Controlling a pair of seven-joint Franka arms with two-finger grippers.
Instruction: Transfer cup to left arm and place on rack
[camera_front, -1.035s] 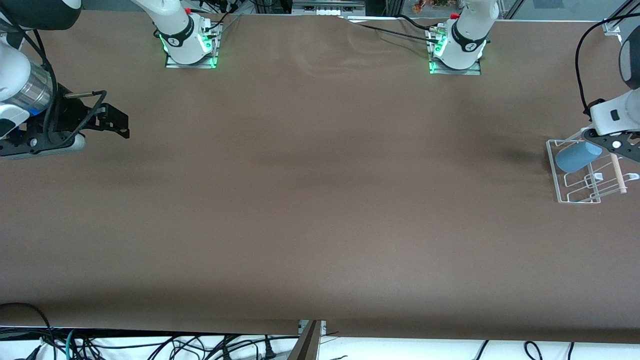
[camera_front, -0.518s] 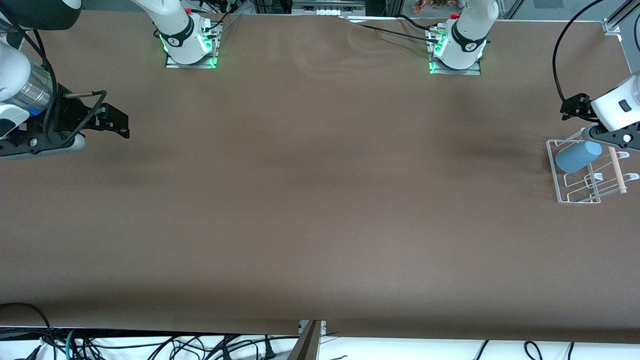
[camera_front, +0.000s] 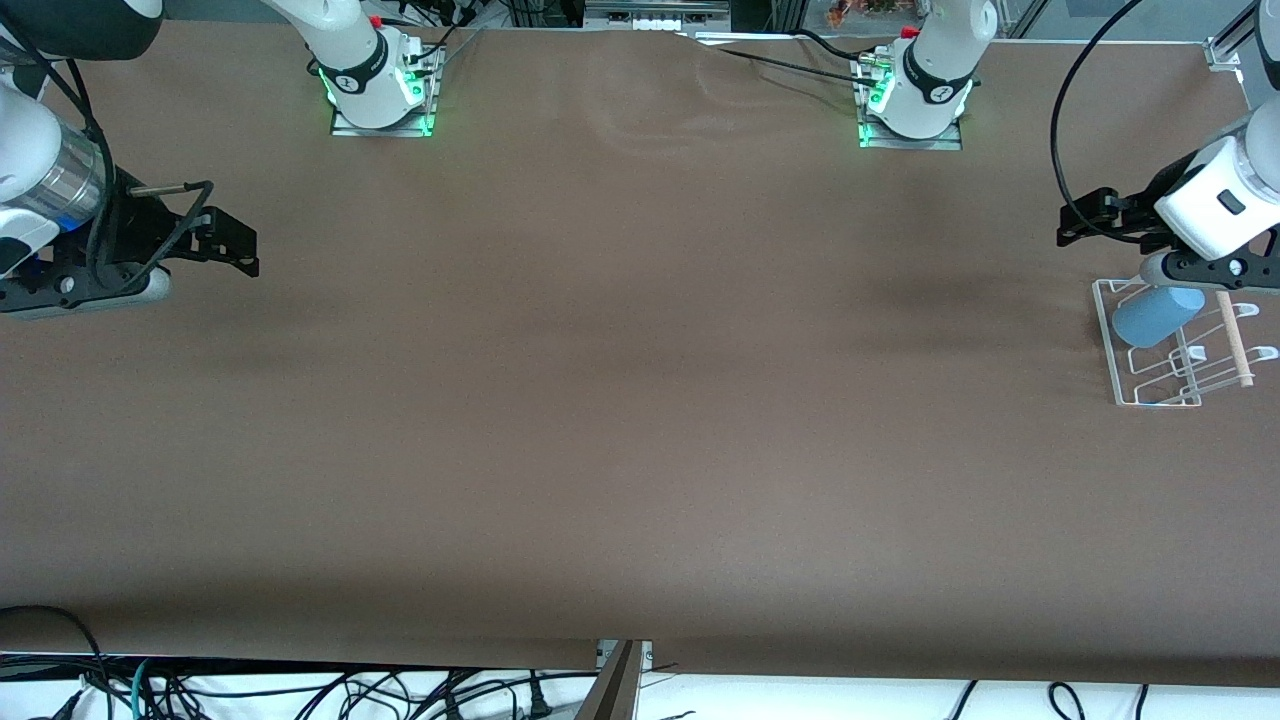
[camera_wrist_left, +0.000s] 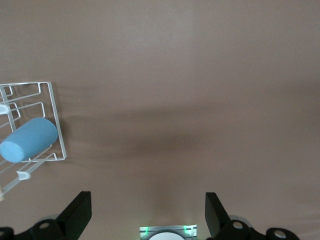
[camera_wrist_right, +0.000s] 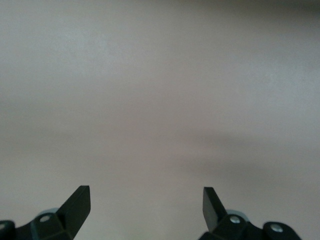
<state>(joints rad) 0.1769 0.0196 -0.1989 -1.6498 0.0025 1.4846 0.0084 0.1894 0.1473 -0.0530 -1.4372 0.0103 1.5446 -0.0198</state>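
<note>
The light-blue cup (camera_front: 1155, 312) (camera_wrist_left: 27, 139) lies on its side in the white wire rack (camera_front: 1160, 398) (camera_wrist_left: 56, 120), at the left arm's end of the table. My left gripper (camera_front: 1215, 272) (camera_wrist_left: 148, 215) hangs open and empty high over bare table beside the rack, toward the table's middle, apart from the cup. My right gripper (camera_front: 70, 290) (camera_wrist_right: 146, 207) waits open over bare brown table at the right arm's end, with nothing between its fingers.
A pale wooden rod (camera_front: 1233, 345) runs along the rack's side nearest the table's end. The two arm bases (camera_front: 380, 95) (camera_front: 915, 100) stand at the table's back edge. Cables (camera_front: 300, 690) hang below the front edge.
My left gripper has lifted off the cup and moved toward the table's middle, staying open. The cup stays on the rack. The right arm has not moved.
</note>
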